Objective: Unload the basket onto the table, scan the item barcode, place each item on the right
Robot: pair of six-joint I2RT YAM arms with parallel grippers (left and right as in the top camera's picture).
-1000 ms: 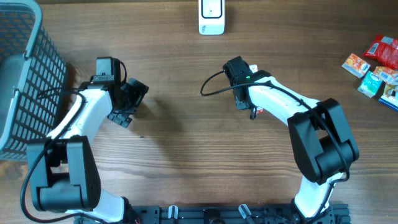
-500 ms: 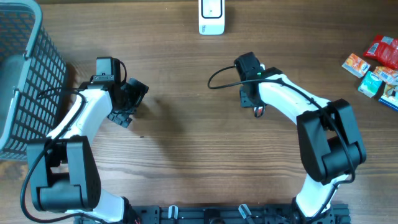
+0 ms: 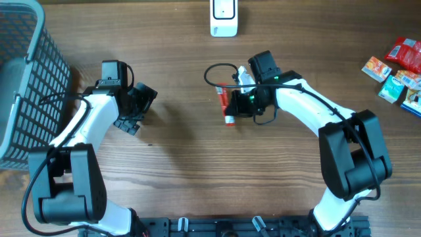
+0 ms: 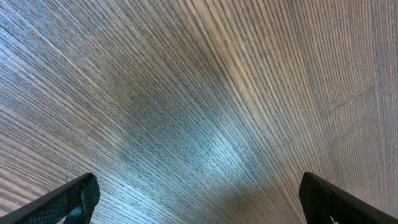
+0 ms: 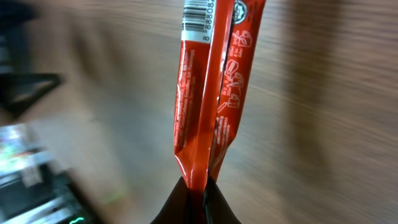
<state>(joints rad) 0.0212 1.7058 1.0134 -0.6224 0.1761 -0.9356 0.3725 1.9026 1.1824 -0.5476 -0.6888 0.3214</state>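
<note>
While the right arm is stretching over the middle of the table in the overhead view, the right gripper is clenching a slim red packet, which is sitting on the robot's side of the white scanner at the far edge and well apart from it, probably so the code can be offered to the reader; the left gripper is idling near the grey basket, seemingly staying out of the way, and other small packets are lying far right. In the left wrist view, the released fingers are framing only bare wood, holding nothing. In the right wrist view, the shut fingertips are nipping the packet partway along, letting its length stand clear, so the barcode at the far end is showing unobstructed, though blur is hiding the surroundings
</note>
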